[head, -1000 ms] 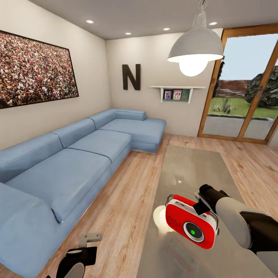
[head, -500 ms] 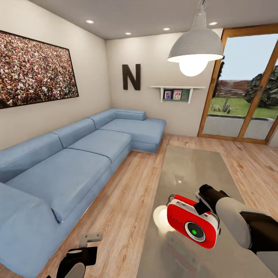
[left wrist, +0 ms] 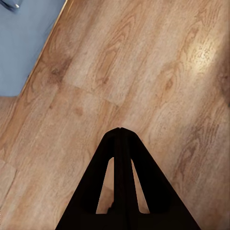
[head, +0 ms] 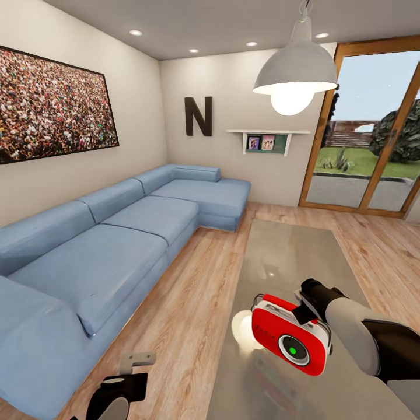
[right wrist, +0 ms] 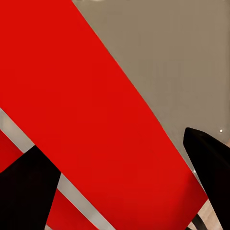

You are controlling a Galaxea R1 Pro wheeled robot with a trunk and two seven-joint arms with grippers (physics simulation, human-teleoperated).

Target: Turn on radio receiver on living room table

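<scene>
Jaws of the right gripper stood apart gripping the radio receiver above the tabletop; the left gripper was closed. Switching-on appeared in hand, its dial showing green; next, release.

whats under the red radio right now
The radio receiver is held above the glossy table by the right gripper. The spot beneath it is bare tabletop; beside it the lamp's bright reflection shows.

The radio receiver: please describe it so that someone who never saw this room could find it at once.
Beside the long blue sofa stands a low table with a glossy grey top. Above its near end is the radio receiver, held up in the right gripper. It is a small red box with white trim and a round dial lit green.
</scene>
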